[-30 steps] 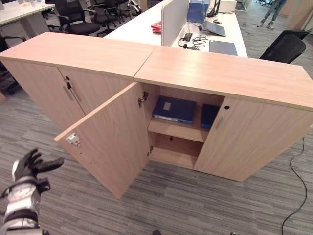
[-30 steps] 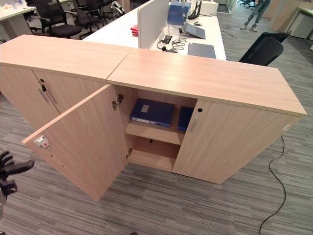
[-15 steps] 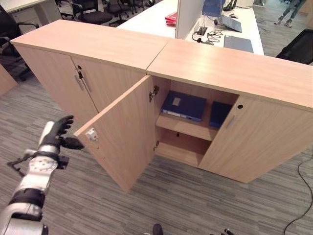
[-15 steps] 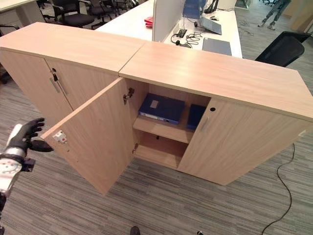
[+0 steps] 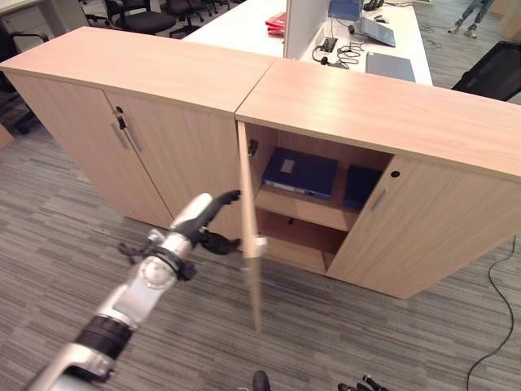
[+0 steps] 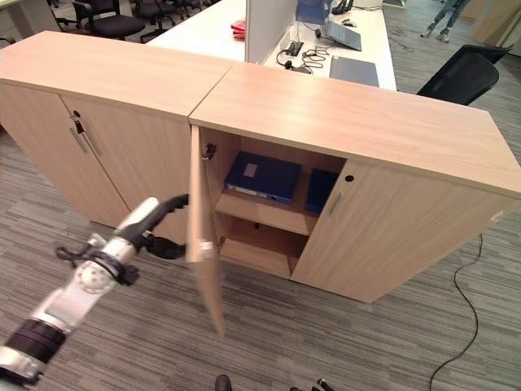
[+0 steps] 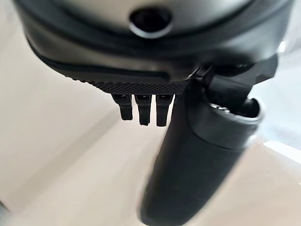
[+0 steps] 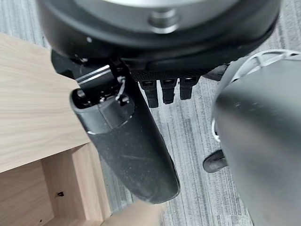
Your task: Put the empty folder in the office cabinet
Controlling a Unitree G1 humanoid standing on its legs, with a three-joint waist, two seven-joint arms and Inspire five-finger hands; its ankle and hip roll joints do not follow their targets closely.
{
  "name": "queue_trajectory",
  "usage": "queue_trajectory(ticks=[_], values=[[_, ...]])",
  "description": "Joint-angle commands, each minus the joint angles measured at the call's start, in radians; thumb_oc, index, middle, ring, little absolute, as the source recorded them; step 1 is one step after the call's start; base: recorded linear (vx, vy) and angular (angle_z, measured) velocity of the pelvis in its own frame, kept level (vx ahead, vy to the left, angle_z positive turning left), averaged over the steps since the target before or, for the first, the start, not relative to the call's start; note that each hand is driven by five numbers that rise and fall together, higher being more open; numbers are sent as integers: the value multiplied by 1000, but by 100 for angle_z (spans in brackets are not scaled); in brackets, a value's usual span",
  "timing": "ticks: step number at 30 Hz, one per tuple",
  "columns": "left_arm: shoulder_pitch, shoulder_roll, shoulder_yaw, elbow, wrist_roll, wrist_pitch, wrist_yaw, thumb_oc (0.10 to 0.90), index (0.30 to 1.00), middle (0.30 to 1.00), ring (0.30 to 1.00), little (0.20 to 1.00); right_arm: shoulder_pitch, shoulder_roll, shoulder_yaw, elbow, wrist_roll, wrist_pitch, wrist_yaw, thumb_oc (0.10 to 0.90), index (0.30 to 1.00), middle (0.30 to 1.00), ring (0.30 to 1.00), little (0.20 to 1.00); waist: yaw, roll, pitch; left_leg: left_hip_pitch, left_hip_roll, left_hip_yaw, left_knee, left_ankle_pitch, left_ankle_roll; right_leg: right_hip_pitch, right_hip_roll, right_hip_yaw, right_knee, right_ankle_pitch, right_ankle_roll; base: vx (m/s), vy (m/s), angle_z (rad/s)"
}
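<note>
Folder, blue with a pale label, lies flat on the upper shelf inside the office cabinet, and a second blue folder stands just beside it, half behind the closed right door; which of the two is the empty one I cannot tell, but neither hand is carrying anything, so the placing looks done. What has changed is the left door: a second ago it hung wide open toward the camera with the left hand well clear of it, and now it has swung round until it shows edge-on, standing roughly square to the cabinet front. The left hand has come in against the door's outer face, fingers stretched fairly straight along the wood with the thumb out to the side, resting against the panel and gripping nothing. The whole picture has also shifted, so part of that apparent swing comes from the head moving. The right hand appears in its own wrist view near the cabinet's lower corner, fingers relaxed and empty. Judged from this, the step in hand is shutting the door; it is about halfway closed, and a steady push should bring it flush beside the neighbouring cabinet, provided the folders sit clear of the opening.
</note>
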Motion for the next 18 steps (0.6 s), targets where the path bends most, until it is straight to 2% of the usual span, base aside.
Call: queue_trajectory(ticks=[1,3,4,9,13,15,18], values=[[-174,-128,-70,-180,-132,-191,-115,800,900,900,900,900,-38,-44,-1,42,27,-41,2,800,900,900,900,900,-25,53,-56,43,-15,11,-3,-119,-41,39,-7,-13,-21,110,31,-21,-7,-6],[-186,-171,-124,-179,-185,-180,-152,800,900,900,900,900,-50,-37,9,49,32,-38,-1,800,900,900,900,900,-30,55,-59,48,-18,8,-3,-120,-40,43,-9,-12,-21,112,31,-8,-3,-3],[-205,-222,-177,-145,-219,-165,-161,800,900,900,900,900,-66,-30,28,57,31,-33,-7,800,900,900,900,900,-38,56,-60,52,-19,8,-3,-121,-39,45,-11,-8,-18,117,31,-10,-8,-5],[-242,-286,-243,-113,-293,-132,-185,800,900,900,900,900,-108,-22,60,57,23,-22,-19,800,900,900,900,900,-49,60,-62,58,-18,6,-4,-121,-39,43,-16,4,-14,119,31,-18,-15,-11],[-241,-303,-257,-74,-308,-117,-186,800,900,900,900,900,-127,-23,78,59,7,-17,-22,800,900,900,900,900,-57,64,-64,65,-18,7,-4,-122,-39,42,-20,9,-11,121,31,-11,1,-11],[-201,-306,-241,26,-309,-99,-180,800,900,900,900,900,-141,-33,74,59,-15,-12,-26,800,900,900,900,900,-64,70,-67,74,-17,15,-4,-126,-38,41,-24,12,-8,127,31,2,14,-7],[-113,-285,-195,78,-318,-83,-186,800,900,900,900,900,-151,-47,56,79,-34,-6,-29,800,900,900,900,900,-59,79,-71,79,-16,19,-5,-128,-37,41,-25,7,-5,134,31,3,20,-21]])
